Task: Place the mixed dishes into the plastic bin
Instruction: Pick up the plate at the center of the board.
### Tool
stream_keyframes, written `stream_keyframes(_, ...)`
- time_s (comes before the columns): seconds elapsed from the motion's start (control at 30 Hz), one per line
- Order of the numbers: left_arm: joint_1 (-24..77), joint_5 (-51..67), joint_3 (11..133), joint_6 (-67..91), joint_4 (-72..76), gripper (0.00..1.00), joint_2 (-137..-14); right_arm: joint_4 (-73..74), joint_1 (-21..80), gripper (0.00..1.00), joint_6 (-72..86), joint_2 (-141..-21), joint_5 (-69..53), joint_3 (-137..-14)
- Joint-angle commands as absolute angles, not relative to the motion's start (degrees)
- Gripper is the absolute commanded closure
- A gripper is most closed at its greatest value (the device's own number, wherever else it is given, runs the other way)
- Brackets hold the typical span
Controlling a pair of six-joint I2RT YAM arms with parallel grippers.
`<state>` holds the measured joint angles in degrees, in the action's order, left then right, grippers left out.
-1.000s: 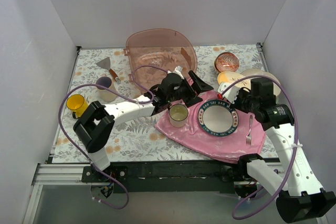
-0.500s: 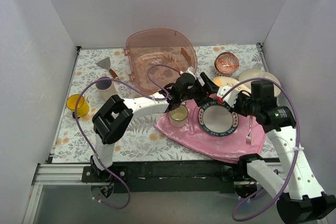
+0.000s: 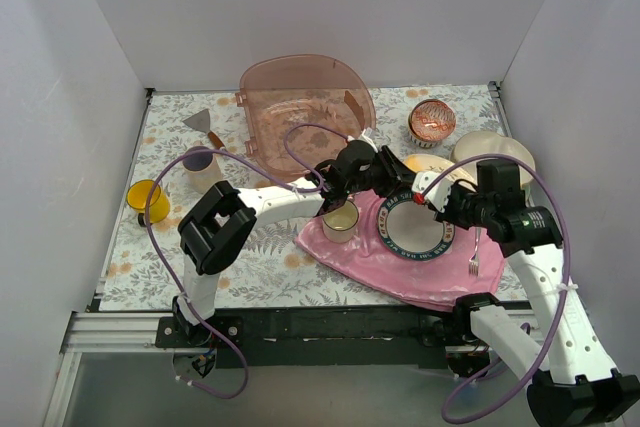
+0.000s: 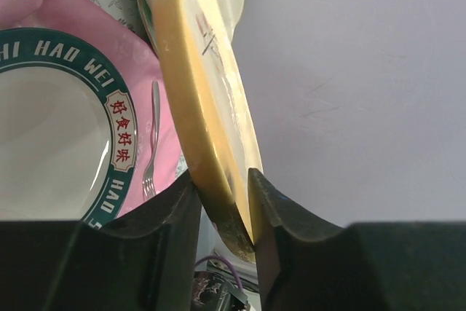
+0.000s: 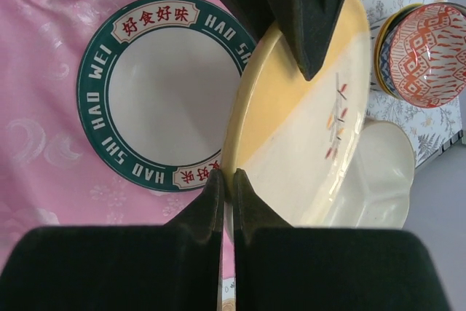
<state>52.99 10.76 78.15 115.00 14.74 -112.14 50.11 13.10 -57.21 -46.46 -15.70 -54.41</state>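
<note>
Left gripper (image 4: 220,183) was closing on one rim of the peach plate (image 5: 306,136) while the right gripper (image 5: 228,180) pinched the same rim close by. Held tilted beside the lettered plate (image 5: 167,100), it seemed off the table, well short of the plastic bin (image 3: 262,82).

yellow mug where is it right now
In the top view the yellow mug sits far left, beside the pale mug with purple inside.

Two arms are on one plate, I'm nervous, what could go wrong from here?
The tilted peach plate is pinched only at its rim by the right jaws, with the left jaws still closing; uneven pulling could make it slip. If dropped, it could strike the cream divided plate or red-patterned bowl beside it.
</note>
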Motion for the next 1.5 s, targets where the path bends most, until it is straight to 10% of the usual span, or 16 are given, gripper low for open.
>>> stream_keyframes(0.0, 53.3, 13.1, 80.5, 129.6, 18.6, 0.73, -111.3, 44.4, 13.9, 0.99, -60.7, -44.3, -20.6, -54.7)
stream_keyframes(0.43, 53.3, 15.5, 79.0, 124.4, 28.1, 1.00, -108.1, 47.5, 14.5, 0.99, -62.3, -43.2, -25.5, -52.6)
stream_keyframes(0.87, 51.1, 16.7, 70.1, 120.5, 38.6, 1.00, -100.7, 46.8, 11.1, 0.34, -50.0, -43.4, -35.3, -57.2)
stream_keyframes(1.47, 40.8, 19.7, 64.9, 119.1, 34.3, 1.00, -89.5, 33.0, -3.6, 0.12, -9.0, -50.5, -37.3, -70.7)
